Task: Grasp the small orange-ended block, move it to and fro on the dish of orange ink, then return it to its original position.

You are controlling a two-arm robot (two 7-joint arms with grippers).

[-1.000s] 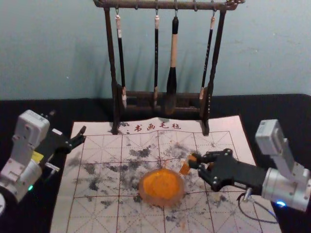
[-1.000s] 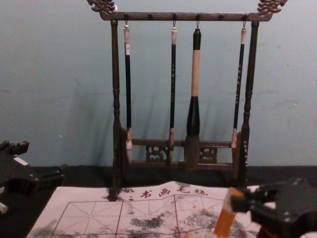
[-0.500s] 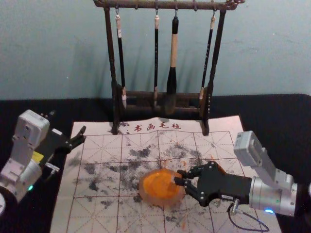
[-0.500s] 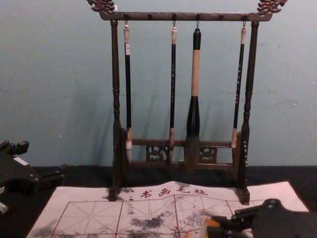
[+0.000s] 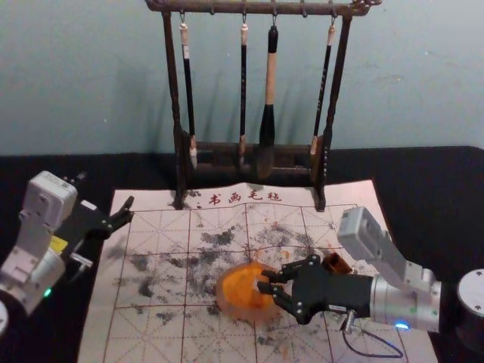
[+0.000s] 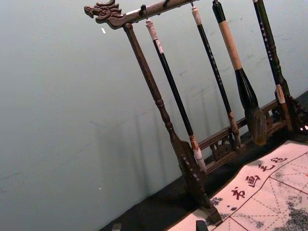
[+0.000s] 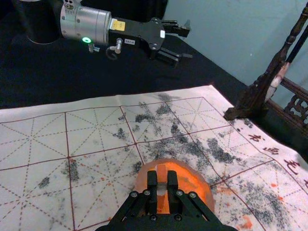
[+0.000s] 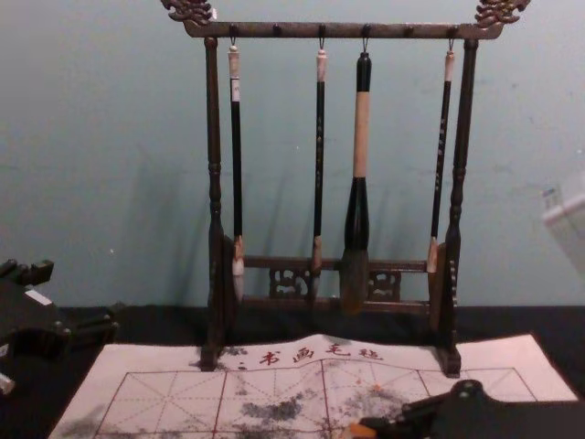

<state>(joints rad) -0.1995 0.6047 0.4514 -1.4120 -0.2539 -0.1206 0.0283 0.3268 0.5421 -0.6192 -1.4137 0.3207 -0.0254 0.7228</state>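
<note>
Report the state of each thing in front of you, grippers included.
Right gripper: shut on the block, over the dish
Left gripper: open, off to the left, holding nothing
Block: held
Dish: on the mat, holding orange ink
Mat: spread out, ink-stained
Rack: standing
Four brushes: hanging
Small brown object: partly hidden
</note>
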